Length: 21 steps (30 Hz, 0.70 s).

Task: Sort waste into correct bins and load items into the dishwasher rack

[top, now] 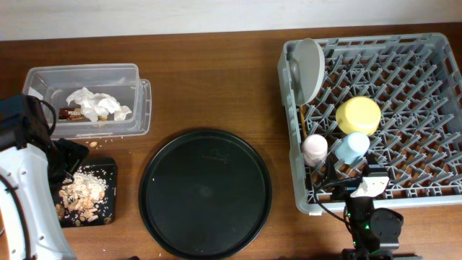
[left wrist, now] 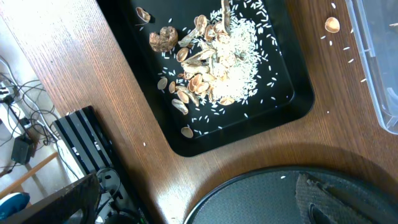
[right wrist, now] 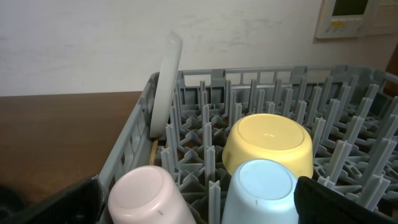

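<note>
While the left claw point(top: 66, 157) hangs over the black tray's point(top: 110, 165) upper edge in the overhead view, the crumbs point(top: 83, 191) lie heaped just below it. Whether it is apart cannot be told from here. Beyond it the tub point(top: 143, 108) holds the tissue point(top: 97, 105) and the wrapper point(top: 71, 113). The round tray point(top: 206, 193) sits between the black tray and the rack point(top: 433, 180). In the rack the plate point(top: 309, 66) stands on edge in the far left corner, with the chopsticks point(top: 300, 117) along the left wall. The bowl point(top: 358, 115), pink cup point(top: 315, 148) and blue cup point(top: 354, 146) are upside down. The right claw point(top: 364, 184) is at the front wall, just before the blue cup.

From the left wrist, the left claw point(left wrist: 196, 193) shows a dark finger in each bottom corner. They are set apart with nothing between. The crumbs point(left wrist: 211, 62) lie ahead in the black tray point(left wrist: 146, 74), clear of the fingers. The round tray point(left wrist: 261, 199) is at the bottom right and the tub point(left wrist: 379, 74) is at the right.

From the right wrist, the right claw point(right wrist: 198, 199) is spread wide and empty. The pink cup point(right wrist: 146, 193) and blue cup point(right wrist: 261, 186) lie just ahead between its fingers point(right wrist: 56, 205). The bowl point(right wrist: 268, 140) is right behind the blue cup. The plate point(right wrist: 166, 87) leans at the rack's point(right wrist: 130, 143) left wall, with the chopsticks point(right wrist: 153, 149) below it.
</note>
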Each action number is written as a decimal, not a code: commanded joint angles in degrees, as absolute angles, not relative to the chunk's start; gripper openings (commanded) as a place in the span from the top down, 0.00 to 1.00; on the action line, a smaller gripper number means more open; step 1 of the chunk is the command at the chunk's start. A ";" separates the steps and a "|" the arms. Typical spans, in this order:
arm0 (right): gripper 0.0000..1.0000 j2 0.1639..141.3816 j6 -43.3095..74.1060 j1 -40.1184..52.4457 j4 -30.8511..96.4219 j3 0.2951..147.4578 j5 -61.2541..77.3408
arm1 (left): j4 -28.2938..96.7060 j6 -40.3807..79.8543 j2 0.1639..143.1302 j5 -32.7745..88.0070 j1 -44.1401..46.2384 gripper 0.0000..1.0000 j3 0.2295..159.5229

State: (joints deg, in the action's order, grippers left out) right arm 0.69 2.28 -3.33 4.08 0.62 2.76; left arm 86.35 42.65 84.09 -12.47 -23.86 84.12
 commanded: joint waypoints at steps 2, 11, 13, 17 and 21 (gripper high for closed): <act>0.01 0.19 1.72 -3.79 4.47 0.32 1.87 | 86.41 42.15 83.44 -12.86 -24.08 0.01 84.49; 0.01 0.19 1.72 -3.79 4.47 0.32 1.87 | 91.59 40.23 82.85 -8.71 -23.73 0.01 82.59; 0.01 0.21 1.72 -3.79 4.47 0.32 1.87 | 83.74 40.21 78.30 -8.67 -21.12 0.01 75.61; 0.01 0.19 1.72 -3.79 4.47 0.32 1.87 | 53.56 24.67 64.23 2.13 -12.40 0.01 54.15; 0.01 0.19 1.72 -3.79 4.47 0.32 1.87 | 20.27 9.26 43.42 7.49 -2.02 0.01 29.34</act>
State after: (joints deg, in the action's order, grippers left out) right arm 0.64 1.65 -3.36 4.10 0.62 2.33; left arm 31.94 21.98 55.94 2.79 -6.68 42.00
